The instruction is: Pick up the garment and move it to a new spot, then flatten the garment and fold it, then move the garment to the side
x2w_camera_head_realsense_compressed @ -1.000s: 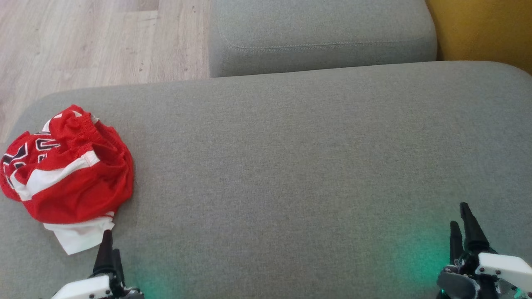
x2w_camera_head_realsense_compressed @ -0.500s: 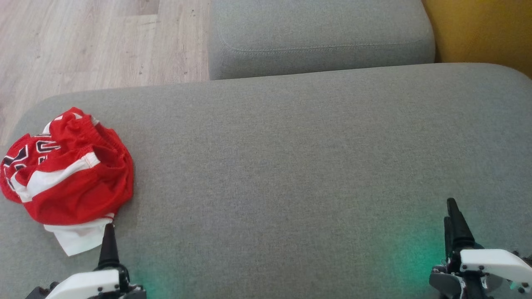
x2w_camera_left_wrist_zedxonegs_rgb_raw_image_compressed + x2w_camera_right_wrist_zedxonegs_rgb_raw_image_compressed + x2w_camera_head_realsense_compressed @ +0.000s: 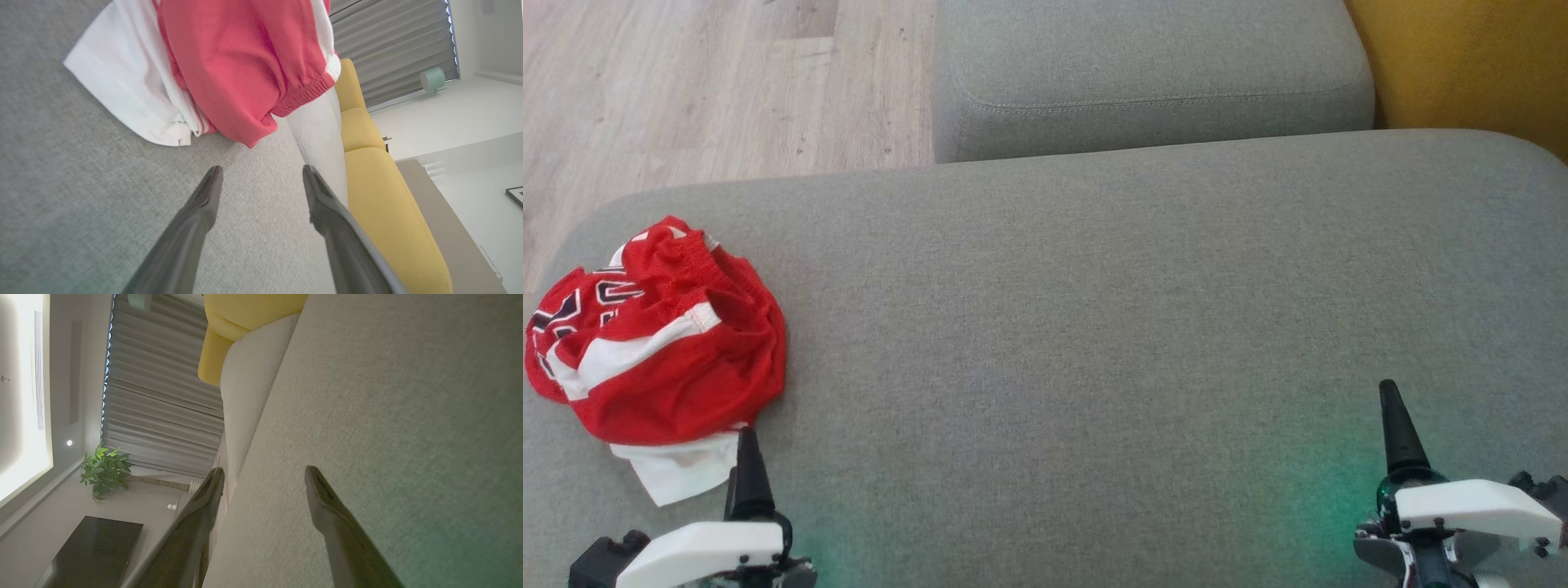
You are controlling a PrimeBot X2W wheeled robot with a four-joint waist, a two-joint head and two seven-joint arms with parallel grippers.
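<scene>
Crumpled red garment (image 3: 662, 343) on grey cushion (image 3: 1094, 327)

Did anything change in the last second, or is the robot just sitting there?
The left gripper crept forward toward the white edge of the shorts; the right gripper edged forward and inward. Both stayed open, holding nothing. The shorts stayed crumpled on the couch.

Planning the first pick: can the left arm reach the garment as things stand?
Probably yes. The left tool is open and points at the garment close ahead; nothing but bare cushion lies between them.
</scene>
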